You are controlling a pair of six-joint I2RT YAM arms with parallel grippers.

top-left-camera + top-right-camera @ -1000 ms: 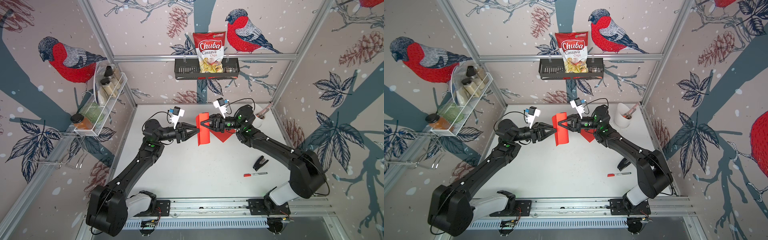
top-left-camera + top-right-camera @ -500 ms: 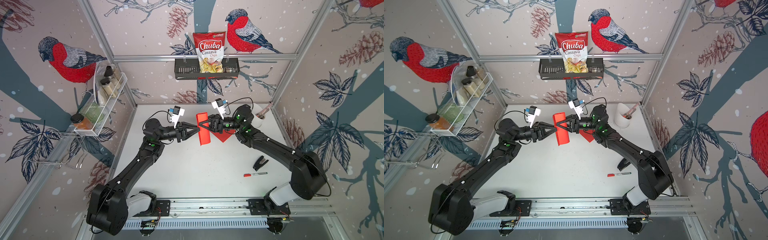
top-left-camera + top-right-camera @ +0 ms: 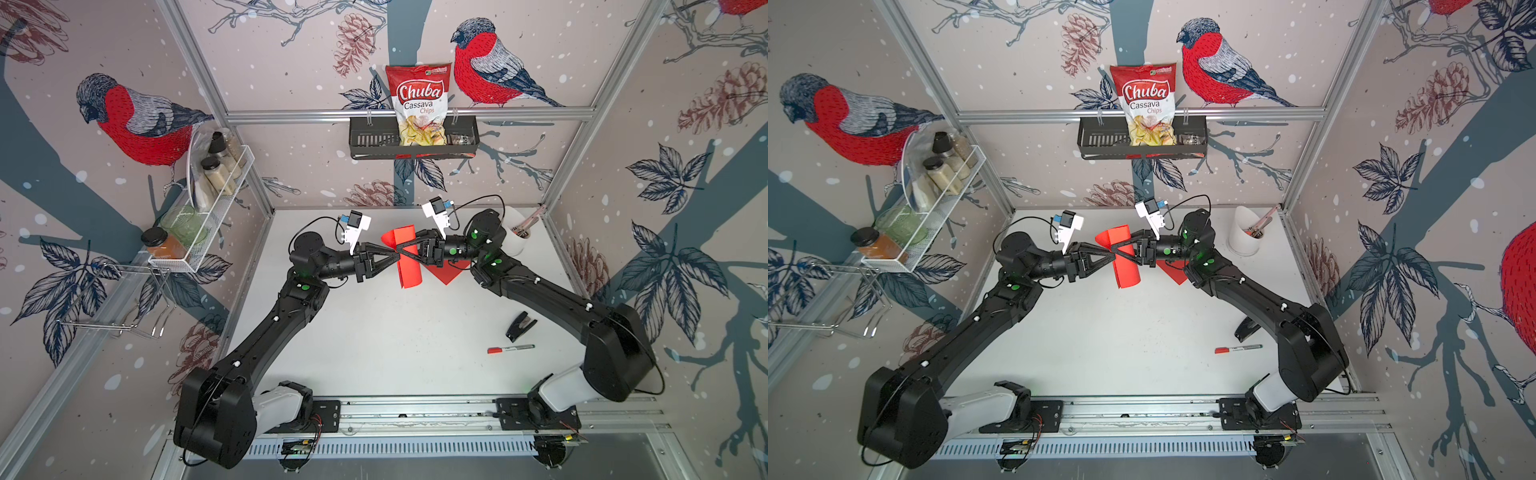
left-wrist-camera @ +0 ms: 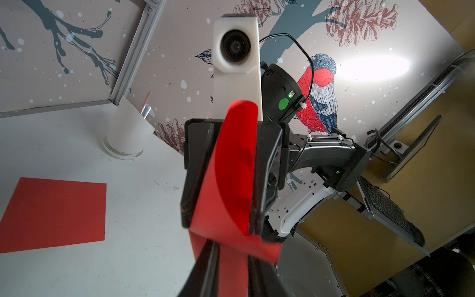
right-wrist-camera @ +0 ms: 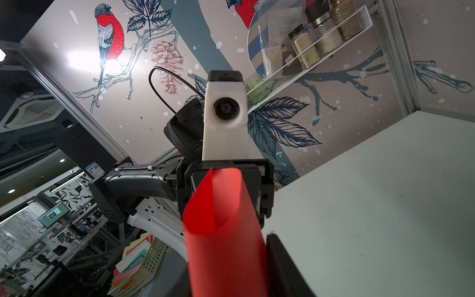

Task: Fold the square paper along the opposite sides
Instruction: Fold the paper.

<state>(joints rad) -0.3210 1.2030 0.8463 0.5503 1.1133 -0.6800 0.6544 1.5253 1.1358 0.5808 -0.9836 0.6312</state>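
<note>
The paper (image 3: 409,268) looked matt and smooth, a thin red sheet. The table (image 3: 374,332) was matt white, faintly scuffed. The frame rail (image 3: 291,113) was brushed metal.

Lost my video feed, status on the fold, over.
Both pinching: left gripper, right gripper on red paper, aloft. Paper curled, uncreased. On table, spare red sheet lies flat, out of the way.

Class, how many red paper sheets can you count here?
2. The curled sheet is held up between left claw and right claw; the flat sheet lies on the table under the right arm.
</note>
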